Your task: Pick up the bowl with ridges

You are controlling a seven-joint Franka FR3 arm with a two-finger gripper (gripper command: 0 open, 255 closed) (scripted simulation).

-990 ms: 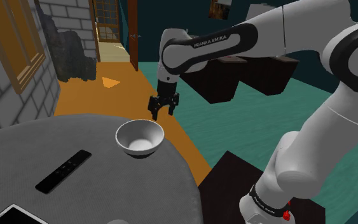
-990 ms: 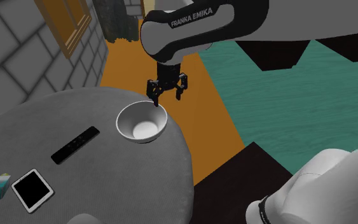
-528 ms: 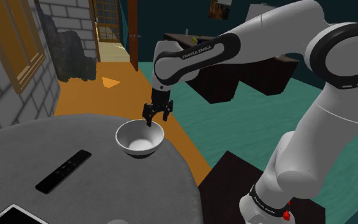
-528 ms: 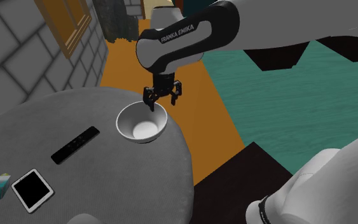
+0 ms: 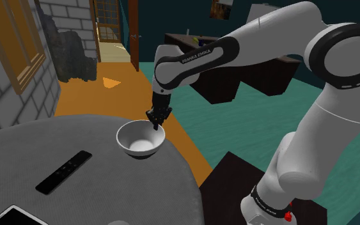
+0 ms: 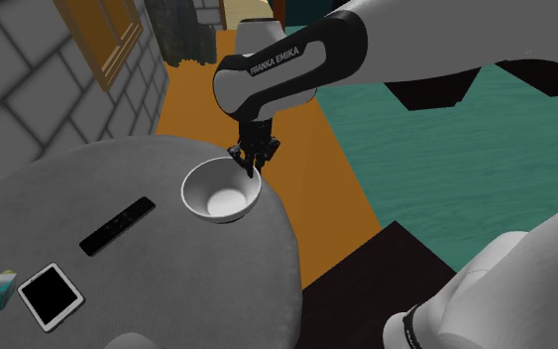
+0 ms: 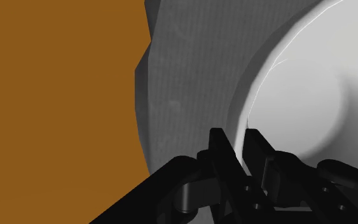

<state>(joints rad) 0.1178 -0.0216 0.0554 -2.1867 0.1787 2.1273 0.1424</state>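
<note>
On the grey table [image 5: 95, 198], from the shoulder view's left, lie a tablet [image 5: 15, 216], a black remote [image 5: 63, 172], then the white bowl [image 5: 139, 139] near the table's edge. At its far rim the claw [image 5: 158, 123] pinches the bowl, one finger inside and one outside. Orange floor [image 5: 108, 96] lies beyond.

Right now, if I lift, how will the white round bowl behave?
The white round bowl will probably hang tilted, since the black two-finger gripper pinches only one side of its rim. The smooth wall may slip between the fingers. It looks rigid, so it should keep its shape.
</note>
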